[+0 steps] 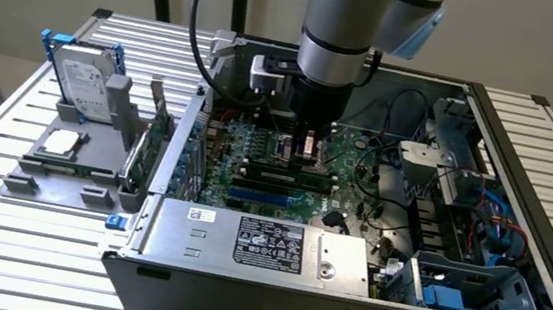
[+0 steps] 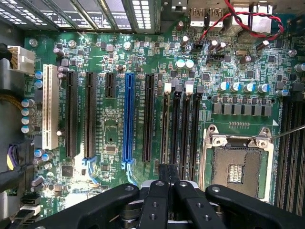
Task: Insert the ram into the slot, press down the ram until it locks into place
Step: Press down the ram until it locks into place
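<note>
Obs.: the ram (image 1: pixel 284 178), a long thin green circuit-board stick with a row of small black chips, stands on edge in the slot (image 2: pixel 167 90). This is a long narrow black plastic memory socket with a white end latch. It runs parallel to the long blue plastic slot (image 2: pixel 127 117), next but one from it, on its side toward the square metal CPU socket (image 2: pixel 237 164). The black two-finger gripper (image 2: pixel 167 173) is directly above the ram's top edge, roughly mid-length. Its fingers lie together, pads meeting with only a seam between, and nothing shows pinched there. Contact with the edge: cannot tell. Latch closed or not: cannot tell. Handling, judged: light, stiff, thin and brittle. The flat faces carry chips and the lower edge carries contacts, so the bare top edge and short ends are the places to hold or push. The load should go straight down, since a tilted push would bend it in the socket. Room: three identical black sockets lie tight beside it on the side away from the blue slot, and a long black card slot (image 2: pixel 148 117) fills the gap toward the blue slot. Small silver-topped capacitors (image 2: pixel 185 63) crowd past the blue slot's far end, near the latch. Sideways clearance is thin; the open room is upward, inside the black metal case (image 1: pixel 341 309).
</note>
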